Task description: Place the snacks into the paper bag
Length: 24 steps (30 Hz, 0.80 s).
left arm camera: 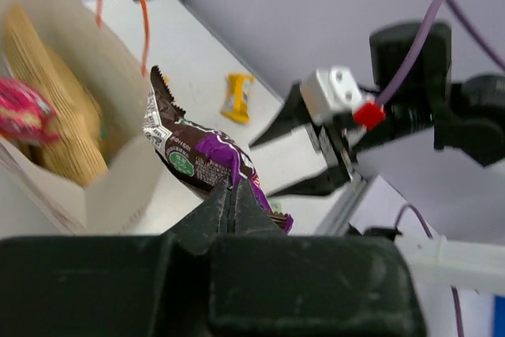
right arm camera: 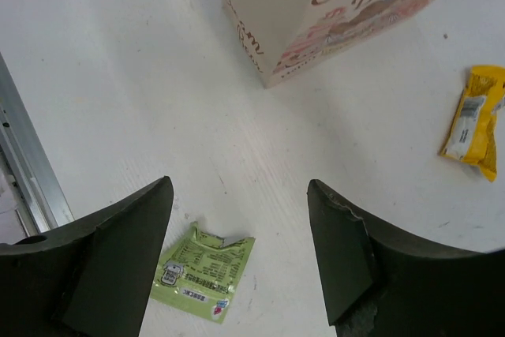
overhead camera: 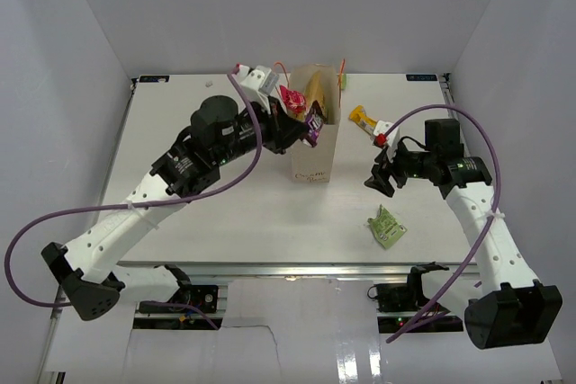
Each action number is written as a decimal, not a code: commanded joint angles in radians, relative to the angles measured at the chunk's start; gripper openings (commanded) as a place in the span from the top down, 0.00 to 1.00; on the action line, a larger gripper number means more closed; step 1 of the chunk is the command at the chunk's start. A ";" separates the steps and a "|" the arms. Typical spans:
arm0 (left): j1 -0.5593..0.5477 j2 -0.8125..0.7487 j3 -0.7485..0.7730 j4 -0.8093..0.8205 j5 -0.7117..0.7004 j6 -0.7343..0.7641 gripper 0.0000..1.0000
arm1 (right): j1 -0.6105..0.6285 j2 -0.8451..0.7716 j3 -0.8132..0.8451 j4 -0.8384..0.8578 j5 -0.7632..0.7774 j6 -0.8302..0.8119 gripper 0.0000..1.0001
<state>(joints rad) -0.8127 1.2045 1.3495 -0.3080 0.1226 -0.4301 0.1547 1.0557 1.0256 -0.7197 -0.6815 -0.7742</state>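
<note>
Table [overhead camera: 225,218]: purple packet [left arm camera: 207,162] in left pincer [left arm camera: 230,193], beside paper bag [overhead camera: 313,166] rim.

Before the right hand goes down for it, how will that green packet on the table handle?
The green packet lies flat with a crinkled edge, so it is probably thin, light and floppy. Flat on the smooth table, it may slide rather than lift if nudged. The open right hand likely needs to pinch an edge.

Paper bag [right arm camera: 300,13]: reddish script "Cream", next line begins "Be", rest cut off. Purple packet [left arm camera: 207,159], green packet [right arm camera: 201,270], yellow packet [right arm camera: 473,120]: print illegible.
</note>
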 commanded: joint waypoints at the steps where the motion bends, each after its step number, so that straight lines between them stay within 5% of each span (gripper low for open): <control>1: 0.044 0.085 0.140 -0.054 -0.058 0.125 1.00 | -0.030 0.001 -0.019 -0.020 -0.030 -0.013 0.25; 8: 0.214 0.340 0.416 -0.089 0.054 0.152 1.00 | -0.072 -0.003 -0.042 -0.020 -0.038 -0.017 0.25; 16: 0.248 0.607 0.663 -0.105 0.230 0.159 1.00 | -0.092 0.010 -0.070 -0.018 -0.058 -0.010 0.25; 24: 0.251 0.699 0.652 -0.106 0.247 0.172 0.96 | -0.103 0.015 -0.094 -0.017 -0.055 -0.011 0.25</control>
<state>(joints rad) -0.5659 1.9388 1.9739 -0.4248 0.3340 -0.2771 0.0586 1.0683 0.9356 -0.7387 -0.7105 -0.7818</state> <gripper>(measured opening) 0.028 0.749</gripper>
